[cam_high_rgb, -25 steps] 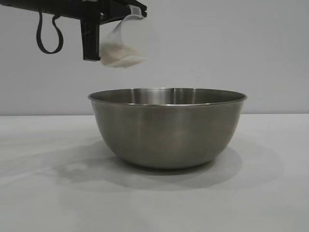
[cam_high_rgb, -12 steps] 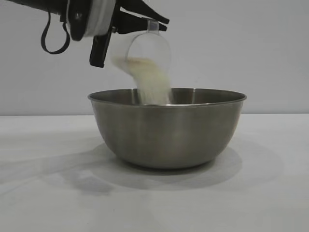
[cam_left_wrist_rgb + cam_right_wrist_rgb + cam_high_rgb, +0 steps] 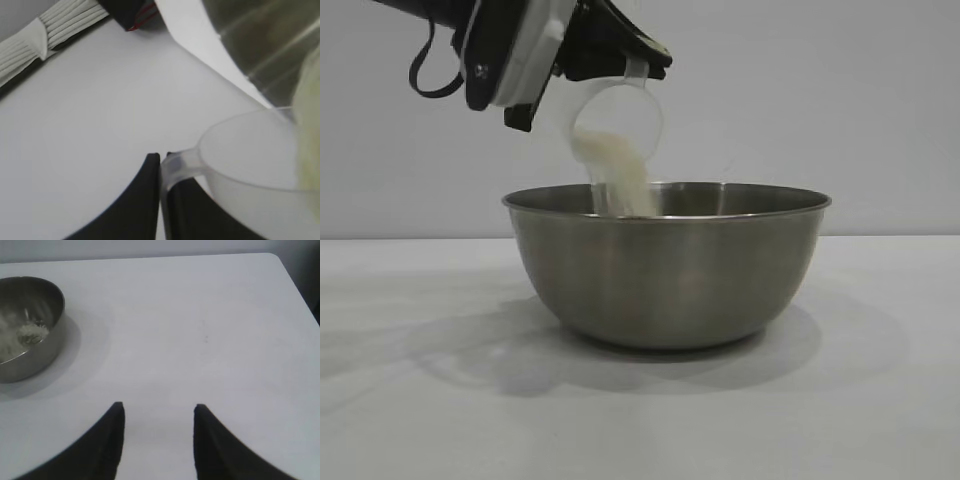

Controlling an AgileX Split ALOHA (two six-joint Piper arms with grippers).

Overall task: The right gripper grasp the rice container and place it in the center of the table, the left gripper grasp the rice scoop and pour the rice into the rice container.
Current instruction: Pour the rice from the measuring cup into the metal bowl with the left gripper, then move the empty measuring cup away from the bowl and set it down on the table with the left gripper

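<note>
While its fingers pinch the handle of the rice scoop (image 3: pixel 617 108), the left gripper (image 3: pixel 620 50) hangs at about eleven o'clock above the rice container (image 3: pixel 666 265), holding the clear cup tipped mouth-down over the rim. From the left wrist view the two black fingertips (image 3: pixel 148 170) sit pressed together on the cup's translucent handle (image 3: pixel 182 165), with the scoop's body (image 3: pixel 250 160) reaching toward the steel bowl (image 3: pixel 265 45). Rice (image 3: pixel 618 175) streams out of the tilted cup in a pale band and drops inside the bowl near its left side. The bowl stands upright on the white table (image 3: pixel 420 400), roughly in the middle of the exterior view.

The right gripper (image 3: pixel 157 432) hovers over bare table (image 3: pixel 200 330) with its jaws apart and nothing between them; from its camera the bowl (image 3: pixel 30 330) lies off at about ten o'clock, well apart, with scattered grains (image 3: pixel 27 332) on its floor.
</note>
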